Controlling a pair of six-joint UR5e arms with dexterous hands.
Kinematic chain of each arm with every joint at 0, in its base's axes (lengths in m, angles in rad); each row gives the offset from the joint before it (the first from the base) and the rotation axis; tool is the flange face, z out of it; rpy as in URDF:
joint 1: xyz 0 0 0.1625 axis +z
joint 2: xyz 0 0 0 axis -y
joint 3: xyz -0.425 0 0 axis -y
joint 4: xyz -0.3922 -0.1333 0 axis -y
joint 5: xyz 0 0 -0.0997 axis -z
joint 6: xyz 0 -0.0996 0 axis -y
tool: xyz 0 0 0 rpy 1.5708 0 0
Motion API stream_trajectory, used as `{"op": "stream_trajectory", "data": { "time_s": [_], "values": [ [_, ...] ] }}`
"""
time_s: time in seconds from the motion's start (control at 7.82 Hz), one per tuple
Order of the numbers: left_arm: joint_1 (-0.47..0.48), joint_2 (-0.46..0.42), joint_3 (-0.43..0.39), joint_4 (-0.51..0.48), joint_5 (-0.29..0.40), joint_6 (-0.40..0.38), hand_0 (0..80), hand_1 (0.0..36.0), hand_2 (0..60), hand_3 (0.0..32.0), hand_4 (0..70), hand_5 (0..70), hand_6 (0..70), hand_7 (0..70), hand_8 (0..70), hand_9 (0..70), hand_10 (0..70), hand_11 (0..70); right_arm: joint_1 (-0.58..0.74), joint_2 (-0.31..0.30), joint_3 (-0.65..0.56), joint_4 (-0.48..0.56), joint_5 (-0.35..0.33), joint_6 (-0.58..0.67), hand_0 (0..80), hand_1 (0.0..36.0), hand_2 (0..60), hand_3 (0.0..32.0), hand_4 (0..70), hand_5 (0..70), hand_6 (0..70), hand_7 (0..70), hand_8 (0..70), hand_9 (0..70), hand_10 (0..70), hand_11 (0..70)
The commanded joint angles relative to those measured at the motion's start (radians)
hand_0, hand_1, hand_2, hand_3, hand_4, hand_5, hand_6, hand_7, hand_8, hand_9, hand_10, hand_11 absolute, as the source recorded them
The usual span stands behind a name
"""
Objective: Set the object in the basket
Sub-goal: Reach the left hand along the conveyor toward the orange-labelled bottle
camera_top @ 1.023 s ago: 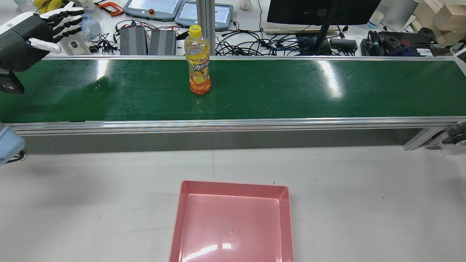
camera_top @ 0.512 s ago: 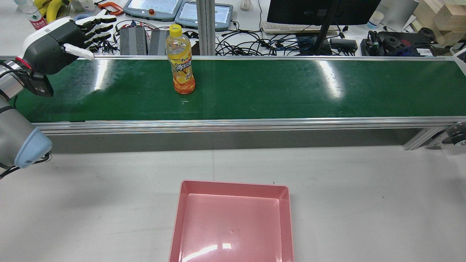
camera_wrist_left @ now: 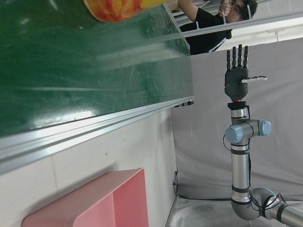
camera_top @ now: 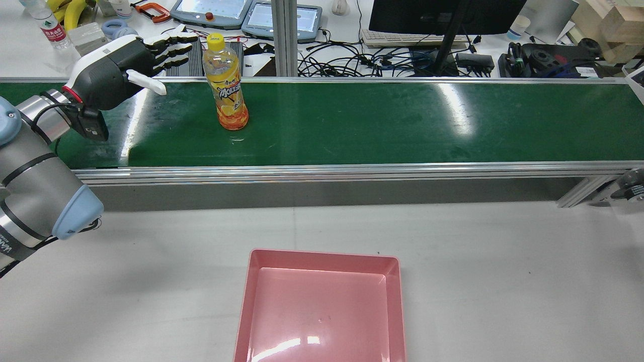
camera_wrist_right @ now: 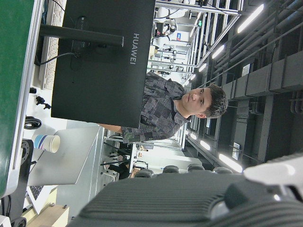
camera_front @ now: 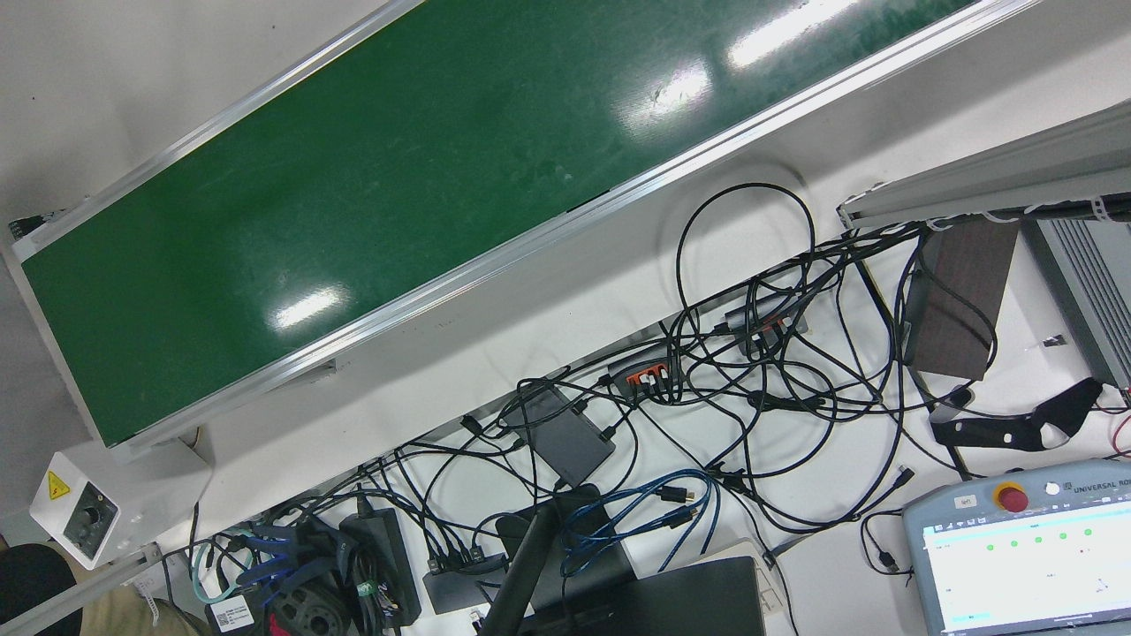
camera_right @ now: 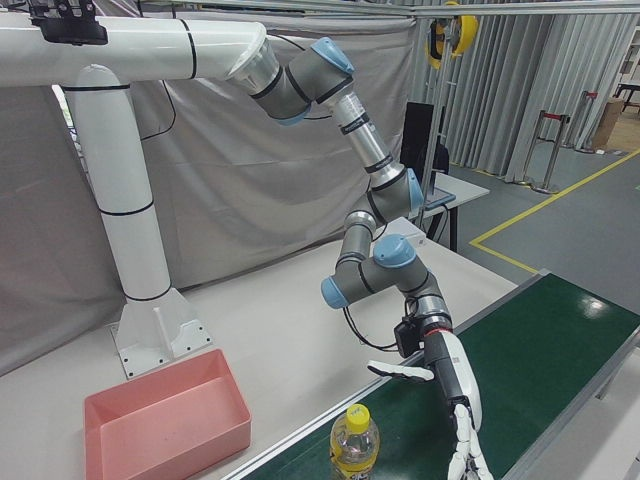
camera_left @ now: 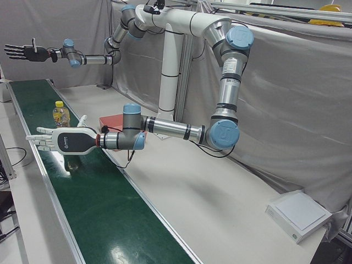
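An orange drink bottle (camera_top: 225, 83) with a yellow cap stands upright on the green conveyor belt (camera_top: 402, 120). It also shows in the left-front view (camera_left: 60, 114), in the right-front view (camera_right: 354, 441), and its base shows in the left hand view (camera_wrist_left: 123, 7). My left hand (camera_top: 131, 58) is open, fingers spread, just left of the bottle at its upper half and apart from it. The pink basket (camera_top: 322, 259) sits empty on the white table, nearer to me than the belt. My right hand (camera_left: 25, 52) is open and raised high, near the belt's right end.
The belt's aluminium rail (camera_top: 322, 173) runs between the belt and the basket. Beyond the belt are cables, a monitor (camera_top: 443, 15), teach pendants (camera_top: 211, 12) and power supplies. A vertical post (camera_top: 284, 35) stands behind the belt, right of the bottle.
The bottle has travelled left along the belt. My left hand has moved right, over the belt's far edge, and now sits close beside the bottle.
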Motion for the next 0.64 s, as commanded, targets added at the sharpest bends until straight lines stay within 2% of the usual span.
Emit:
{"op": "stream_trajectory", "data": {
  "time_s": [0.0,0.38,0.51],
  "values": [
    [0.016,-0.031,0.009,0.004,0.000,0.006,45.7,3.2,0.0,0.0,16.6,14.1,0.0,0.0,6.7,11.2,8.1,12.2,-0.001,0.001,0.000,0.000,0.000,0.001,0.0,0.0,0.0,0.0,0.0,0.0,0.0,0.0,0.0,0.0,0.0,0.0],
    [0.045,-0.047,0.009,0.014,0.000,0.007,45.8,5.3,0.0,0.0,16.9,16.2,0.0,0.4,8.4,13.5,8.5,13.0,-0.001,0.002,0.000,0.000,0.000,0.001,0.0,0.0,0.0,0.0,0.0,0.0,0.0,0.0,0.0,0.0,0.0,0.0],
    [0.053,-0.048,0.009,0.019,0.000,0.009,46.3,6.9,0.0,0.0,18.5,21.2,0.7,1.9,11.2,17.5,10.6,16.0,0.000,0.000,0.000,0.000,0.000,0.001,0.0,0.0,0.0,0.0,0.0,0.0,0.0,0.0,0.0,0.0,0.0,0.0]
  ]
}}
